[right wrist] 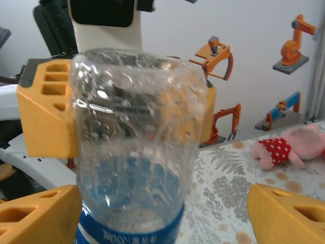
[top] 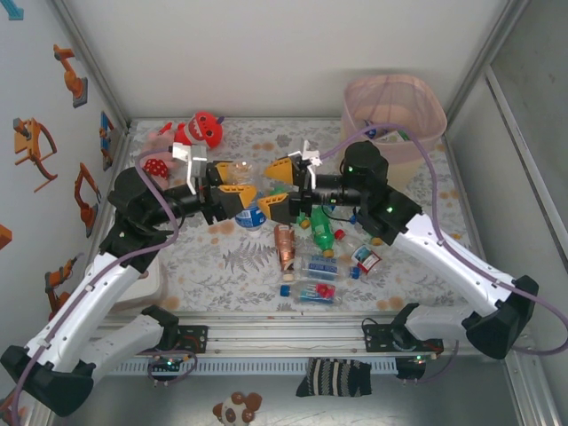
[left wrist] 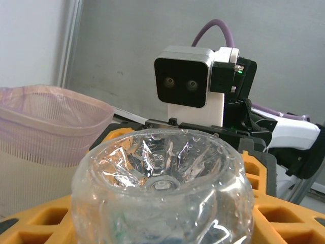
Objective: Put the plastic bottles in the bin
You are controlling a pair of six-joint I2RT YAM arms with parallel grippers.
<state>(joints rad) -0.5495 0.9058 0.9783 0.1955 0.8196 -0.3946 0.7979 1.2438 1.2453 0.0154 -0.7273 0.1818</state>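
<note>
Left gripper (top: 236, 184) is clamped on the base end of a clear, blue-labelled plastic bottle (right wrist: 132, 152), held above the table. Right gripper (top: 277, 187) faces it tip to tip, jaws apart, one finger on either side of that bottle's label end and at least one of them off it. The remaining bottles (top: 312, 257) lie on the table just nearward of the right gripper, and the bin (top: 395, 98) stands beyond it, to its right.
</note>
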